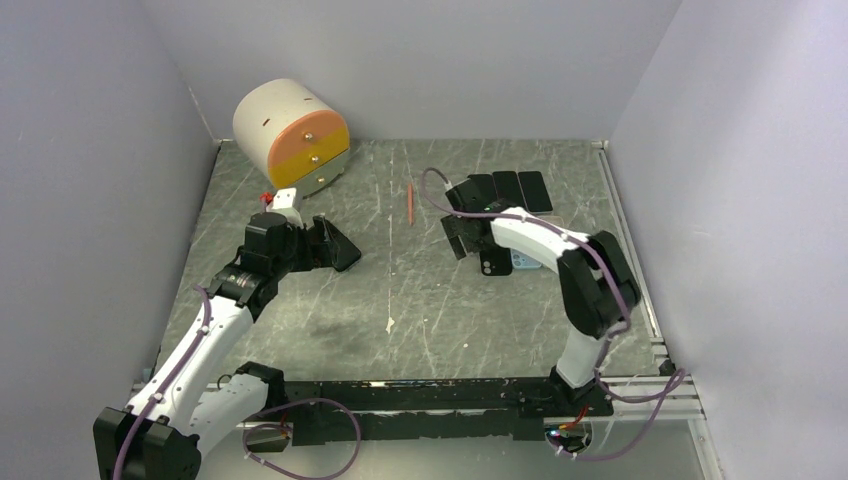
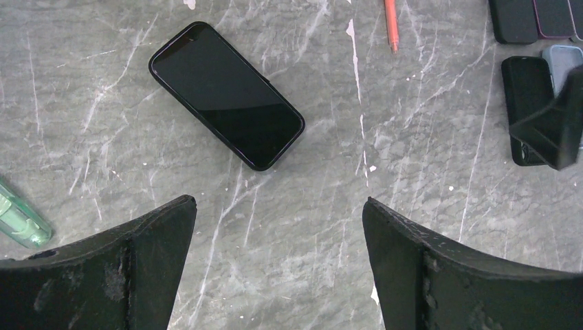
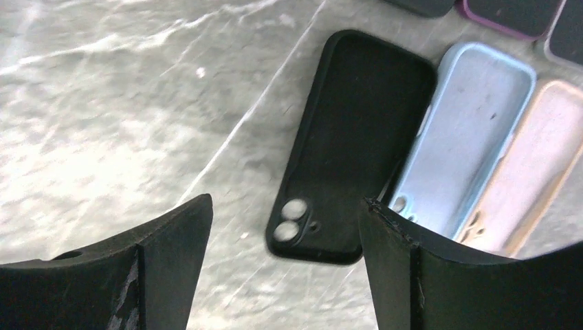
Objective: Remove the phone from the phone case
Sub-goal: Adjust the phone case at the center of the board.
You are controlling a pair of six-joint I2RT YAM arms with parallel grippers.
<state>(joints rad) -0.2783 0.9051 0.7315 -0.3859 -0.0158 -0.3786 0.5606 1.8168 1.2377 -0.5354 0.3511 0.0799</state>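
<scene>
Phone (image 2: 227,96) lies flat on the grey marbled bench (image 1: 400,320), dark screen up and turned at a slant. It sits on the left half, just ahead of the left gripper (image 2: 278,206) and touching neither finger. That gripper hangs over the bench with its jaws spread wide and nothing between them. A pale green translucent object (image 2: 17,223) shows at the edge of the left wrist view, beside the left finger. On the right half, the right gripper (image 3: 285,206) is also parted and empty, poised above an empty black case (image 3: 357,130). The case lies with its inside up, its 2 camera holes towards the gripper. A light blue case (image 3: 467,137) lies against the black one's right side, partly tucked under it. A beige case (image 3: 529,165) lies next to the blue one, and a purple-rimmed case (image 3: 512,12) lies beyond. Farther back, an orange pen (image 1: 410,203) lies near the middle of the bench. A row of dark cases (image 1: 510,190) sits to the pen's right. In the far left corner rests a cream cylinder (image 1: 290,130) with an orange face.
</scene>
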